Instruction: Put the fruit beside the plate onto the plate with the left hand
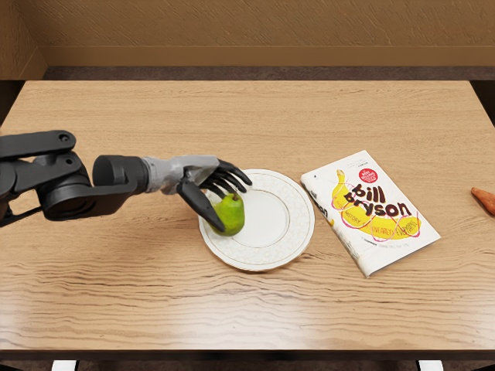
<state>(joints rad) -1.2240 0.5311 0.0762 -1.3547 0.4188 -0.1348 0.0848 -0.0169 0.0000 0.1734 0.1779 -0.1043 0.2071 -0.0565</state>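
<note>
One pear (232, 217), green and smooth-skinned with a short stem at its top, sits inside the left rim of the plate (272, 222), and the left hand (207, 187) has it in a loose cage: the dark fingers (234, 176) curl over its top and far side while the thumb runs down its near left flank. Whether the fruit already bears on the china or hangs just above it I cannot tell. My judgement is that the step in hand is the set-down and release. To do it well, lower until the broad base takes the weight, then spread the fingers outward and lift away upward rather than sideways, since a pear is rounded, narrow above and apt to roll on glazed china. A spot nearer the flat centre would be safer than the sloping rim. The plate is white, round and shallow with a thin decorated edge; the table (232, 116) is matt, pale wood with a long grain. A glossy paperback book (371, 220) lies flat just right of the plate, and something small and orange (483, 199) shows at the right edge.
</note>
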